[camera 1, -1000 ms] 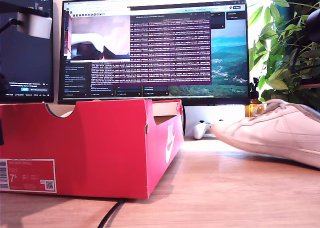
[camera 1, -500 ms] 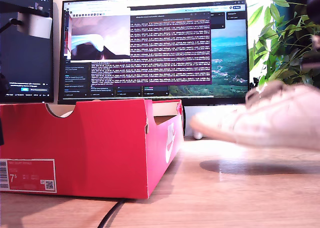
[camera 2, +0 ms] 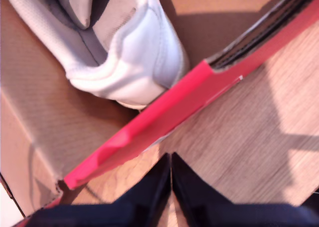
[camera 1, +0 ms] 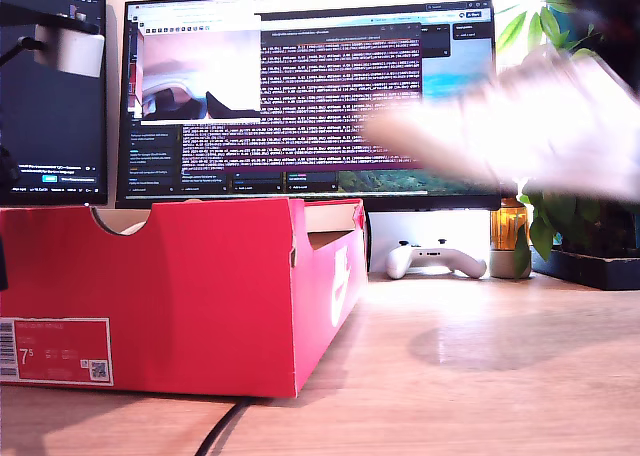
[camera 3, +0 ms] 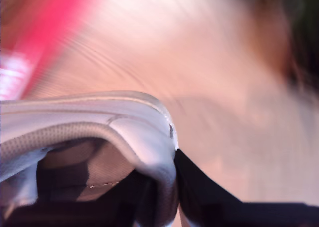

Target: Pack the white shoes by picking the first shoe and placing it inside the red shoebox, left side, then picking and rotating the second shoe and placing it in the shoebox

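Observation:
The red shoebox (camera 1: 200,296) stands open on the wooden table at the exterior view's left. One white shoe (camera 2: 124,48) lies inside it, its heel against the red wall (camera 2: 189,97). My first gripper (camera 2: 171,187) is shut and empty, hovering over the table just outside that wall. The other white shoe (camera 1: 520,126) hangs blurred in the air, high at the exterior view's right and apart from the box. My second gripper (camera 3: 174,187) is shut on this shoe's heel collar (camera 3: 99,127). The arms themselves do not show clearly in the exterior view.
A large monitor (camera 1: 310,96) and a second screen (camera 1: 50,96) stand behind the box. A white game controller (camera 1: 435,259), an amber bottle (camera 1: 508,226) and a potted plant (camera 1: 580,216) sit at the exterior view's back right. A black cable (camera 1: 220,431) runs under the box's front.
The shoe at the exterior view's right has left the table, rising well above it and drifting toward the box. The box has not moved.

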You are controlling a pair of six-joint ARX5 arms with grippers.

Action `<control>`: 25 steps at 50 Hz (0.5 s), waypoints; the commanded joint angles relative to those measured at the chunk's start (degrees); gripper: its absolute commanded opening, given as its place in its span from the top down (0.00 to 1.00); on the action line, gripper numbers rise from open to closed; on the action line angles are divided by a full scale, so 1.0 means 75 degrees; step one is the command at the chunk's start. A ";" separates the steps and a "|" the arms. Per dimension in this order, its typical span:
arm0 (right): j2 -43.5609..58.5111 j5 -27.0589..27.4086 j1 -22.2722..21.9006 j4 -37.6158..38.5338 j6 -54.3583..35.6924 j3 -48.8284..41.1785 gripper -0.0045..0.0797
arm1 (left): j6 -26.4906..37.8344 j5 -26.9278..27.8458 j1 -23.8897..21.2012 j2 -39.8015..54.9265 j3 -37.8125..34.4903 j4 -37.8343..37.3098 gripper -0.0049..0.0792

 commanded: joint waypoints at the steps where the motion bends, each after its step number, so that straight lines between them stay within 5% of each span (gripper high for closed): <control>1: -0.0277 -0.0181 0.0291 0.0233 -0.0070 0.0219 0.96 | 0.0000 0.0009 0.0012 0.0073 -0.0076 0.0035 0.96; 25: -0.0251 -0.0294 0.1955 0.2212 -0.0393 0.0341 0.96 | 0.0000 0.0012 0.0009 0.0073 -0.0076 0.0038 0.96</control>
